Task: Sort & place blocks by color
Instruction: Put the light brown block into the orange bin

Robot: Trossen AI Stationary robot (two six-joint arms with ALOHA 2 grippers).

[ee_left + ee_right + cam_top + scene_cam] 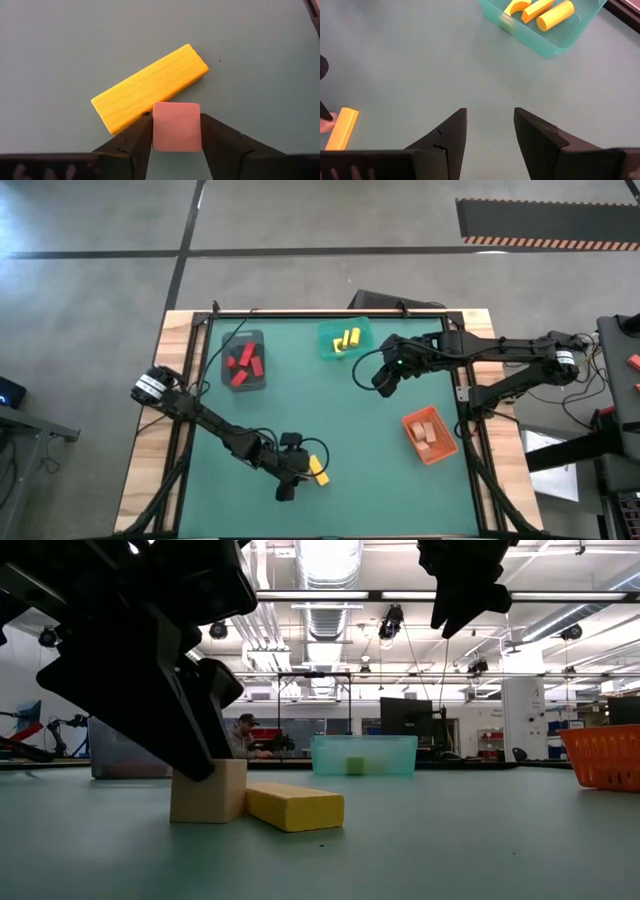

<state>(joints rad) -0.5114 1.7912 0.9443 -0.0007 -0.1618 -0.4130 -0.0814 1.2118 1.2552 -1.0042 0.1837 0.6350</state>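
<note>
Nearest the front edge of the green table (400,490), the left gripper (176,131) is closed on a tan cube (176,126), one finger (131,142) pressed to each side, the cube resting on the table. A yellow bar (150,88) lies flat with its long side touching the cube's far corner. From overhead the cube is hidden under the gripper (290,470) and only part of the bar (318,470) shows; the low view shows the cube (208,791) and bar (295,806) side by side on the surface, the gripper body (150,650) filling the upper left and cut off by the frame.

Farther back, on the right side, the orange bin (430,435) holds tan blocks (427,432); their number is hard to make out. In the low view only its rim and wall (603,756) show at the right edge, contents hidden.

Toward the rear, the grey bin (243,360) on the left holds red blocks (243,363), and the teal bin (345,338) near the middle holds yellow blocks (347,339). The right wrist view shows the teal bin (555,35) cut off at the frame, with yellow pieces (540,10) in it, one curved. The low view shows just one yellowish shape through the teal wall (363,755).

The right gripper (490,127) hangs above the table beside the teal bin, fingers (451,131) apart and holding nothing; its view also catches the yellow bar (342,129) far off.
</note>
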